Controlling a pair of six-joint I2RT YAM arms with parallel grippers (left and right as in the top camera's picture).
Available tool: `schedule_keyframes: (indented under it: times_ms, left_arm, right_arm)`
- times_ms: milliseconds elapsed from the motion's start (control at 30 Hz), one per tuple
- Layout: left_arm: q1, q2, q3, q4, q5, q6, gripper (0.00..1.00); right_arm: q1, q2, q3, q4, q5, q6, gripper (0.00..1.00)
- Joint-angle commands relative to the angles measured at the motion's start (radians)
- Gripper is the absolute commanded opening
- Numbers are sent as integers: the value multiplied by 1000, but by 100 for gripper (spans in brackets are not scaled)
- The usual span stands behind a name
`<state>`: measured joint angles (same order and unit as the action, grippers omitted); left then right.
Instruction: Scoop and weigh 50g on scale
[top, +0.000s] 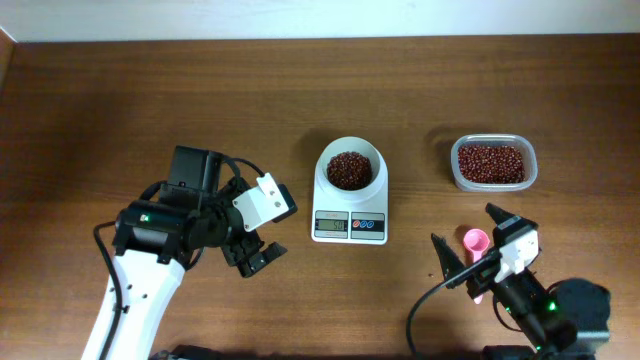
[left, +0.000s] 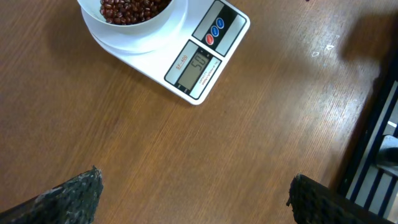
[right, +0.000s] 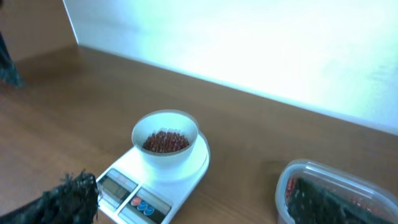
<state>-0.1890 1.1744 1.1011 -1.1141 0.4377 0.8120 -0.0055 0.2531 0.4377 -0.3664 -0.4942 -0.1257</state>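
Observation:
The white scale (top: 350, 226) stands mid-table, and the round white bowl (top: 350, 168) on it holds red beans. Its display (left: 194, 67) is lit with digits, next to the blue and red buttons (left: 214, 33). My left gripper (top: 270, 236) hovers open just left of the scale, over bare wood, with both fingertips (left: 78, 196) far apart. My right gripper (top: 468, 236) is open at the front right. A pink scoop (top: 476, 240) lies beneath it, between the fingers as seen from overhead; the right wrist view does not show it. That view shows the scale (right: 163, 186) and bowl (right: 165, 143).
A clear plastic container (top: 493, 163) of red beans sits at the back right, and the right finger partly covers the container (right: 298, 180) in the right wrist view. A white wall runs behind the table's far edge.

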Motion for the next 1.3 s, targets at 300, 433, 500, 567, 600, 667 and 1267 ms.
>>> schedule_keyframes:
  times_ms: [300,433,500,567,600,667,1267]
  left_arm:
    - [4,-2,-2,-1,11,13,99]
    - [4,-2,-2,-1,11,13,99]
    - [4,-2,-2,-1,11,13,99]
    - [4,-2,-2,-1,11,13,99]
    - [4,-2,-2,-1,11,13,99]
    - [4,-2,-2,-1,11,13,99]
    - [4,-2,-2,-1,11,13,99]
  right_arm:
    - [-79,-250,-233,304,87,3,99]
    - [-167,-250,-277,348,87,3,99]
    - [-186,-250,-336,408,87,4,99]
    - [-186,-250,-397,500,87,4,99]
    - [-186,-250,-420,533,87,4,99]
    - [-187,-250,-432,537,89,3,99]
    - [-187,-250,-432,294,391,166,99]
